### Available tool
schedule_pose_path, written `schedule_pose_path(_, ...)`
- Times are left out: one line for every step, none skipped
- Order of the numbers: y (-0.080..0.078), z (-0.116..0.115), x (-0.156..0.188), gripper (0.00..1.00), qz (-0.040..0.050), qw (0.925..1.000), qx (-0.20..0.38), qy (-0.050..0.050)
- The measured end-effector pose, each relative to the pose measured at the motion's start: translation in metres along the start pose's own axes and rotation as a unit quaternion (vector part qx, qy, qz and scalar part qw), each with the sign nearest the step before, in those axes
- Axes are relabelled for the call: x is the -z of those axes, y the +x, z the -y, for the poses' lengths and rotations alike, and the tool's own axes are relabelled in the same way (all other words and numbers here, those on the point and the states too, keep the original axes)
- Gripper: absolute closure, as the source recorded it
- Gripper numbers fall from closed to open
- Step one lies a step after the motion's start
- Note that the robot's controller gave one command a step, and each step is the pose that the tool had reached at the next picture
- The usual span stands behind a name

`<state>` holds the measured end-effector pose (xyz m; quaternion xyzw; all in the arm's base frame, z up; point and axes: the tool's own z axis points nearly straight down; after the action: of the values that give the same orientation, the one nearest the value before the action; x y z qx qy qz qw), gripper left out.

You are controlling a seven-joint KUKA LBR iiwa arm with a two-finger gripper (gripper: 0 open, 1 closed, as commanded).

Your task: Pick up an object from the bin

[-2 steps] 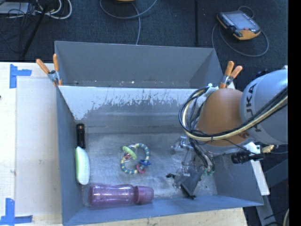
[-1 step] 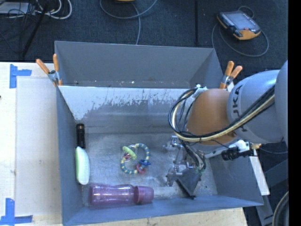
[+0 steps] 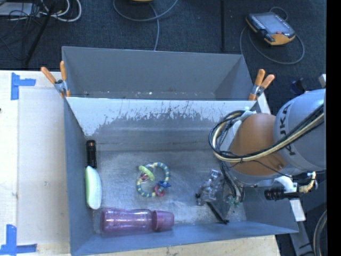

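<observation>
My gripper [image 3: 209, 194] hangs low over the right part of the bin floor, its metal fingers pointing down and left, with nothing visible between them. A multicoloured ring toy [image 3: 153, 180] lies on the floor a short way to the left of the gripper. A purple translucent bottle [image 3: 136, 220] lies on its side along the front wall, left of and below the gripper.
A pale green oblong piece [image 3: 93, 187] and a black cylinder [image 3: 91, 153] lie along the left wall. The arm with its orange cover and looped cables hangs over the bin's right side.
</observation>
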<state>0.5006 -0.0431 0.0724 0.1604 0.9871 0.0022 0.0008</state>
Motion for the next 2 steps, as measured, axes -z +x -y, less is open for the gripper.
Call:
schedule_pose_path(-0.0001,0.0032,-0.0005,1.00,0.0006,1.0000,-0.002,0.000)
schedule_pose_path(0.0009,0.0030,0.0028,1.00,-0.0009,1.0000,0.000,0.001)
